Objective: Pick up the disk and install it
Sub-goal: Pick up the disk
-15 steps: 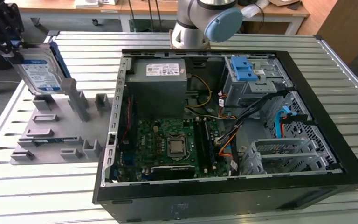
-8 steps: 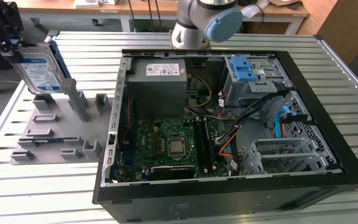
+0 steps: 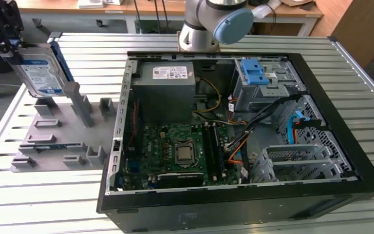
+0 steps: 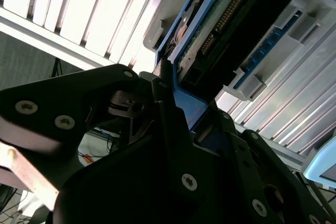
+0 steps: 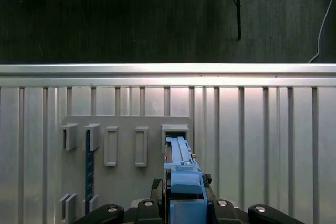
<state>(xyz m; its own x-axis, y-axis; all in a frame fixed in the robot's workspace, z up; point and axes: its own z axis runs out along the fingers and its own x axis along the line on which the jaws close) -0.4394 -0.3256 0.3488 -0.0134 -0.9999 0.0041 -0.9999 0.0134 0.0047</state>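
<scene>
The gripper [image 3: 10, 45] is gripping the disk [image 3: 41, 73] by its upper end, with the black fingers [image 4: 163, 108] closed on the blue carrier frame in the second wrist view. The drive is hanging directly beneath the hand. In the exterior view it is standing almost upright with its white-and-blue label facing the camera. It is hanging over the far end of the grey slotted rack [image 3: 50, 131], at the exterior view's left, just beside the rack's tall posts. Whether its lower edge is still touching a slot cannot be told. In the first wrist view the disk [image 5: 182, 174] is showing edge-on, its far end lining up with an open slot in the rack [image 5: 126, 182]. A thin blue strip [image 5: 88, 166] is standing in another slot of the same rack. In the second wrist view the disk [image 4: 231, 14] is showing its circuit-board side. The rack is resting on the ribbed metal table [image 3: 37, 195], just beside the open black computer case [image 3: 239, 214]. The case is lying on its side and is holding the grey power-supply box [image 3: 167, 87], the green motherboard [image 3: 174, 146], a metal drive cage [image 3: 268, 90] with a blue latch [image 3: 255, 73] on it, and bundles of cables [image 3: 258, 122]. The disk is hanging well apart from that cage, outside the case.
</scene>
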